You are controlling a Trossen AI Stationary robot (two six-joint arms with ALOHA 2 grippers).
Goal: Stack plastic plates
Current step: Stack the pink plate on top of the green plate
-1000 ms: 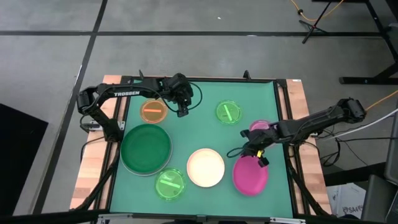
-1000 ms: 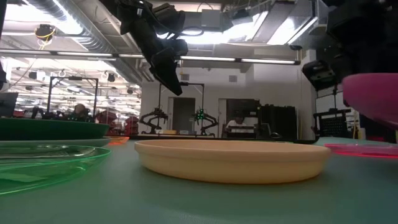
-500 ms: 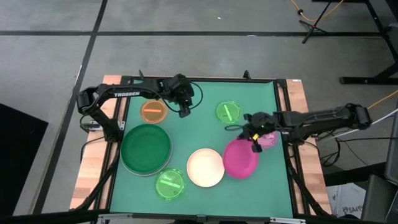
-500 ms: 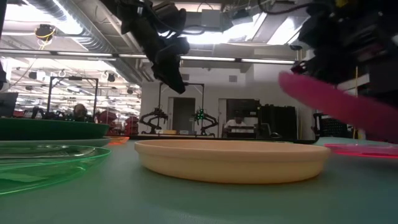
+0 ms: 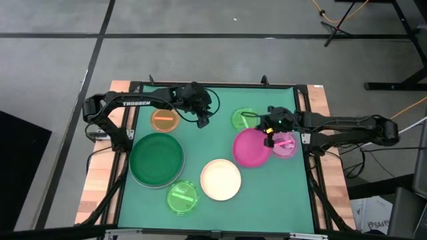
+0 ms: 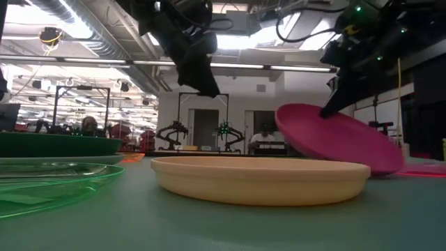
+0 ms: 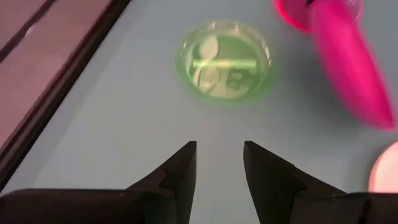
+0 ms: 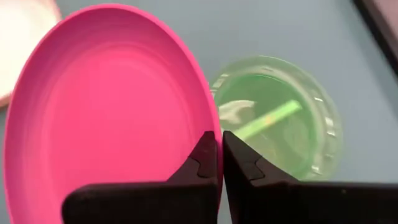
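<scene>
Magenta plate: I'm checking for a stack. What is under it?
Nothing visible: the magenta plate hangs tilted from the shut right gripper above bare green mat; directly beneath is covered.

**Plates half seen, room beyond a blur**

In the high view the magenta plate (image 5: pixel 251 147) covers part of the small pink plate (image 5: pixel 285 145) at its 3 o'clock. The left wrist view smears the magenta plate's edge and cuts off a pale plate (image 7: pixel 387 167) at the picture's border. In the low view, a seated person (image 6: pixel 263 139) is too small to make out.
</scene>
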